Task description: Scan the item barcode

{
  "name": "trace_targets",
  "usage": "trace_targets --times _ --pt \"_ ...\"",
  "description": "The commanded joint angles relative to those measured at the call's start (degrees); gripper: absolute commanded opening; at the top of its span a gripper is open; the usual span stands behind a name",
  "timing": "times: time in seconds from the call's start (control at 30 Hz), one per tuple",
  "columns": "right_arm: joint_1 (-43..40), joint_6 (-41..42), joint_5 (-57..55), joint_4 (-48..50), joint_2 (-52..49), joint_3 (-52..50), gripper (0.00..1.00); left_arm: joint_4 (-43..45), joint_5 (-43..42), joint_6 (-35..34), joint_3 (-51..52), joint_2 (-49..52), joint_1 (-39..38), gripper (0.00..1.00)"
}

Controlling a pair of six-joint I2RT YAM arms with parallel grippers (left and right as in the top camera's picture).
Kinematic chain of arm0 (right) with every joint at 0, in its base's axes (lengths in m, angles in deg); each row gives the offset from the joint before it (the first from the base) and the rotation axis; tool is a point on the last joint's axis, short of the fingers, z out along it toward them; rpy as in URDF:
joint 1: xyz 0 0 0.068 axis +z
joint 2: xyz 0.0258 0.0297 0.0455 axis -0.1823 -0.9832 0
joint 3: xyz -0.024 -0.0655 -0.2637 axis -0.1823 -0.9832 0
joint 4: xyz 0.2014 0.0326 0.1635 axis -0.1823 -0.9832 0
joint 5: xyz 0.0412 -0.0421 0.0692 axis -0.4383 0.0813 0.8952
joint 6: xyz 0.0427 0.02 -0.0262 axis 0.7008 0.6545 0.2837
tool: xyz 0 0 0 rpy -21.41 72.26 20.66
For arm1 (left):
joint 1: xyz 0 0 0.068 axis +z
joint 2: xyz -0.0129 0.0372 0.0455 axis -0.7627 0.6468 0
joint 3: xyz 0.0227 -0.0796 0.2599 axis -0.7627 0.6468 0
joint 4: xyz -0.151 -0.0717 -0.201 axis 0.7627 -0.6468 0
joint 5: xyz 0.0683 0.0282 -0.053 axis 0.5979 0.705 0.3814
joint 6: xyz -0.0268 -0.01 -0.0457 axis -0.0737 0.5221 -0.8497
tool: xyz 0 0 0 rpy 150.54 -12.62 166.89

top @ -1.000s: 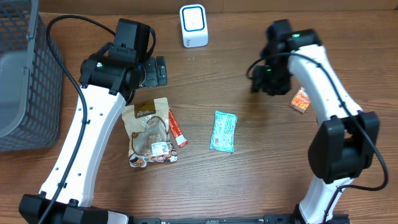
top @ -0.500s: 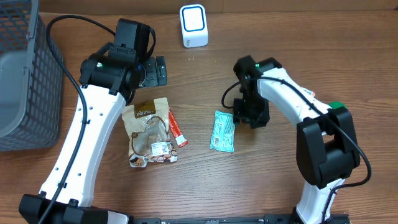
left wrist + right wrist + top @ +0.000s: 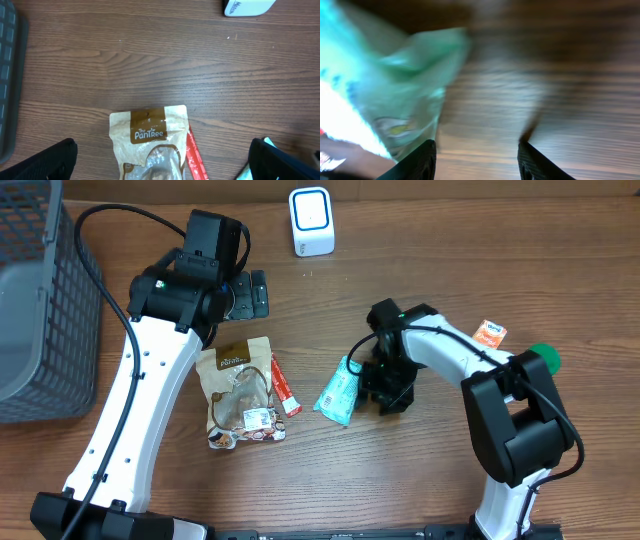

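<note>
Packet [image 3: 338, 392], teal, lies tilted on the table [image 3: 400, 480] just beside the right gripper [image 3: 476, 150], against one finger's outer side (the wrist view is blurred). Its parted jaws hold only bare wood between them. Left gripper [image 3: 165, 160] hangs wide open over a brown pouch [image 3: 150, 135].

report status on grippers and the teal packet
left gripper open near pouch. right gripper open beside teal packet, no grip. scanner at far edge, nothing seen between.
</note>
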Motion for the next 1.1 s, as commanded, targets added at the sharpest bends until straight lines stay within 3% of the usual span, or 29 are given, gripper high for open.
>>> trace_targets --times 0.0,0.33,0.67,0.93,1.07 --pt "1.2 0.5 3.9 0.9 1.4 -0.7 0.53 0.0 0.6 1.1 -0.8 -0.2 0.2 1.0" --pt "-1.5 -1.9 3.9 -4.6 6.1 6.4 0.5 0.0 0.6 1.1 -0.8 -0.2 0.2 1.0" --pt "-2.3 -3.7 -6.8 0.2 7.1 7.2 0.57 0.0 0.6 1.1 -0.8 -0.2 0.2 1.0" --pt "-2.2 -4.0 -7.1 8.0 7.1 7.1 0.59 0.0 0.6 1.1 -0.8 -0.2 0.2 1.0" --pt "-2.2 -7.8 -7.2 8.2 7.1 7.1 0.59 0.1 0.5 1.1 -0.8 -0.2 0.2 1.0"
